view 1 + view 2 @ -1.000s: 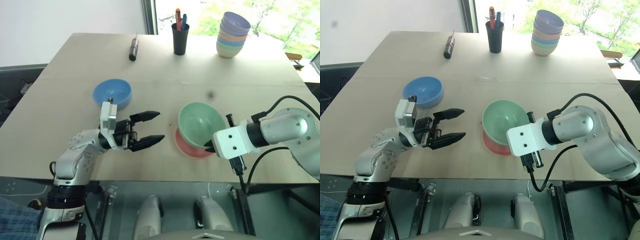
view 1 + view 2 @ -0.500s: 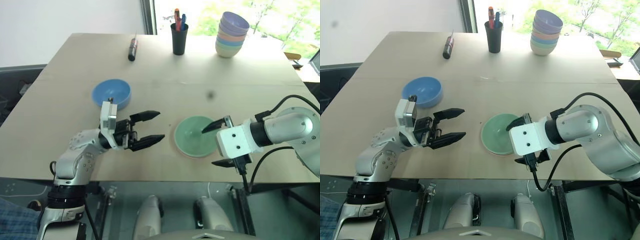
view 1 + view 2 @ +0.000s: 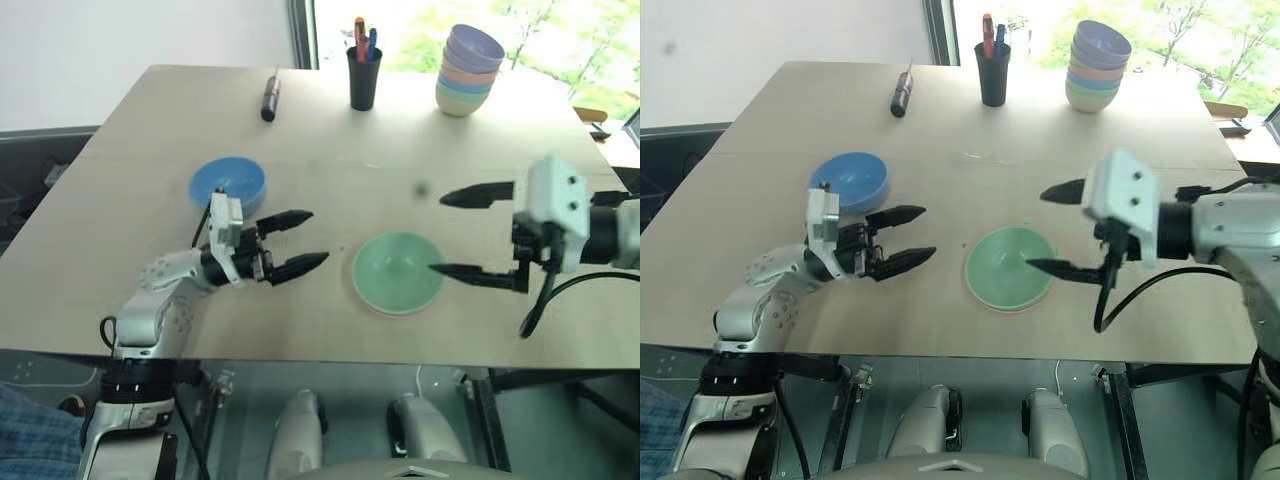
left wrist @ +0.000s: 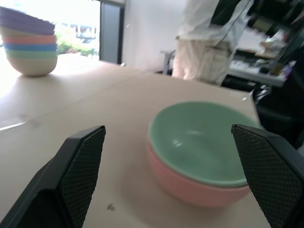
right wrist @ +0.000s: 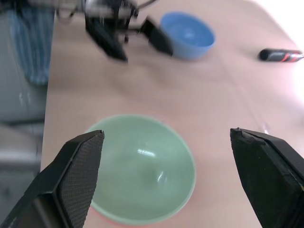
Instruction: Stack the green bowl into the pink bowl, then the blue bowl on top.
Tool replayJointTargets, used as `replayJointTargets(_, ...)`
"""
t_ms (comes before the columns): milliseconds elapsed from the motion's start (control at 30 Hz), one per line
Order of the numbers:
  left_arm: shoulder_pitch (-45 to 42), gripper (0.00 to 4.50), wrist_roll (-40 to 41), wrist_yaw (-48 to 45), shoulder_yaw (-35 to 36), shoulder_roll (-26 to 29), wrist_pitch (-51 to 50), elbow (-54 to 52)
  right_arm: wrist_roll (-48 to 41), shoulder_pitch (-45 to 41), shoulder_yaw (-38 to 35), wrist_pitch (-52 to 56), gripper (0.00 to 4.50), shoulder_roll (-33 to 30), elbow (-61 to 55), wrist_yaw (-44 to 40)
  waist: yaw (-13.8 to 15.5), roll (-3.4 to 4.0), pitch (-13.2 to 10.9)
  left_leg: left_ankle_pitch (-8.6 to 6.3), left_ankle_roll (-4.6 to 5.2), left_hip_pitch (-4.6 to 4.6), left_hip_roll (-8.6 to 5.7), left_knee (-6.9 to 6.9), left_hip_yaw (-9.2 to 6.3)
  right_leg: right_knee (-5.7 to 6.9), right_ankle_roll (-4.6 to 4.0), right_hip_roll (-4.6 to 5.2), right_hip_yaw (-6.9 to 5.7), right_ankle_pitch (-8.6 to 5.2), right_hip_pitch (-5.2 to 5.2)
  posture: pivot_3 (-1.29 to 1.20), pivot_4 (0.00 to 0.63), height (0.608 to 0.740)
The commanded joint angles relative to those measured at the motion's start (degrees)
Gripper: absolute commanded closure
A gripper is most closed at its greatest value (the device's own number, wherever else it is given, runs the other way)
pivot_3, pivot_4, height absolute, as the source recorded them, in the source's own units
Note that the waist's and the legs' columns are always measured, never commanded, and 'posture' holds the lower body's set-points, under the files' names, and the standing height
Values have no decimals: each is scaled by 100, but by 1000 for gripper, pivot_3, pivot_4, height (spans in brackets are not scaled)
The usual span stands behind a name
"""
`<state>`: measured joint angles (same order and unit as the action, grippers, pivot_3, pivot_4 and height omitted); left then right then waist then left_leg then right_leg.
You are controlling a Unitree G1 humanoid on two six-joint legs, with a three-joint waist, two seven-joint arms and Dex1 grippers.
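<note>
Green bowl (image 3: 397,271) nested in pink bowl (image 4: 190,186); one blue bowl (image 3: 228,184) apart.

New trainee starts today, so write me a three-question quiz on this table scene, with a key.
1. True or false: the green bowl sits nested inside the pink bowl.
2. Which bowl stands alone on the table close beyond the left gripper? A) the blue bowl B) a purple bowl C) a yellow bowl
3. Fill in: the right gripper hangs above the nested bowls with its jaws ____.

Key
1. True. From the left wrist, the pink wall shows under the green rim.
2. A.
3. Open, gripping nothing. The left gripper's jaws are open and empty too.
</note>
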<state>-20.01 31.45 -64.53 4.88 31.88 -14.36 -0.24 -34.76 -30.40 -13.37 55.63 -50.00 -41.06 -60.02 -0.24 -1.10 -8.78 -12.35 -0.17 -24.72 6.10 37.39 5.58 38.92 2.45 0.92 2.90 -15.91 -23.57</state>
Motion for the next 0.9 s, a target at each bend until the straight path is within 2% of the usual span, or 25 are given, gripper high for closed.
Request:
replayJointTargets(33, -290, 0, -555, 356, -17, 39, 454, 291, -793, 11, -740, 306, 23, 5, -46, 269, -1, 0, 0, 0, 0, 0, 0, 0, 0, 0, 0, 0, 0, 0, 0, 0, 150, 740)
replayJointTargets(233, -637, 0, -1179, 1021, -34, 51, 626, 546, -2061, -105, -1374, 660, 23, -120, 183, 760, -8, -1, 0, 0, 0, -2, 0, 0, 1, -1, 1, 0, 1, 1, 0, 0, 150, 740)
replayJointTargets(400, -625, 0, -1564, 1510, 9, 62, 753, 558, -2801, -138, -1544, 626, 23, -274, 372, 1121, -30, -1, 0, 0, 0, -2, 0, -2, 2, -1, 1, 1, 3, 1, 0, 0, 150, 740)
replayJointTargets(567, -564, 0, -2101, 2050, 26, 293, 842, 385, -2880, 10, -1417, 392, 23, -473, 434, 1265, -32, -1, -1, 0, 0, -2, 0, -2, 2, -1, 2, 1, 3, 1, 0, 0, 150, 740)
replayJointTargets(700, -401, 0, -2347, 2615, 221, 455, 487, -54, -2783, 110, -1270, 166, 23, -608, 506, 1226, -39, -2, -1, 0, 0, -2, 1, -3, 2, -1, 3, 2, 4, 1, 0, 0, 150, 740)
replayJointTargets(900, -115, 0, -2836, 3120, 342, 761, 485, 264, -2811, 183, -1135, -46, 23, -733, 566, 1206, -47, -2, -1, 0, 0, 0, 2, -6, 5, 0, 2, 2, 5, 1, -2, 0, 150, 740)
